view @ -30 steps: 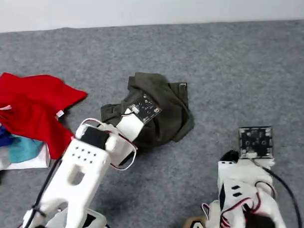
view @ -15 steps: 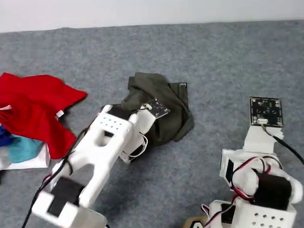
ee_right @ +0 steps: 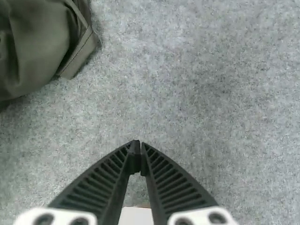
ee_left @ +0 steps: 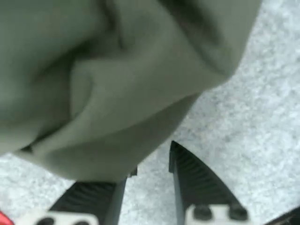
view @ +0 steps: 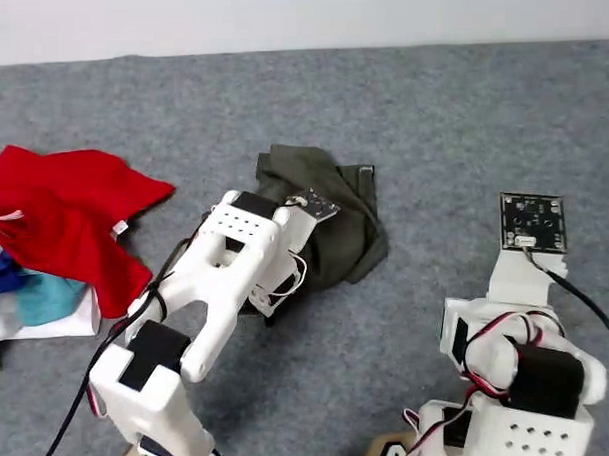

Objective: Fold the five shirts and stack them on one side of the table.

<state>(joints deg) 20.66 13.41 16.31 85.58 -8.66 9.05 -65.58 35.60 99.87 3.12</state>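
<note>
A crumpled olive shirt (view: 324, 212) lies mid-table on the grey carpet; it also appears in the left wrist view (ee_left: 117, 70) and the right wrist view (ee_right: 33, 47). My left arm (view: 241, 260) stretches over the shirt's near left edge. My left gripper (ee_left: 150, 168) is open and low over the carpet, one finger partly under the hem. A red shirt (view: 64, 221) is spread at the far left. My right gripper (ee_right: 136, 157) is shut on nothing and hovers above bare carpet, clear of the olive shirt's corner.
Blue, teal and white shirts (view: 32, 303) are piled at the left edge under the red one. The right arm's base (view: 510, 381) stands at the front right. Bare carpet (view: 481, 122) stretches behind and to the right of the olive shirt.
My left arm has come down onto the olive shirt's near edge. The right arm stretched forward a little, then stayed still.
</note>
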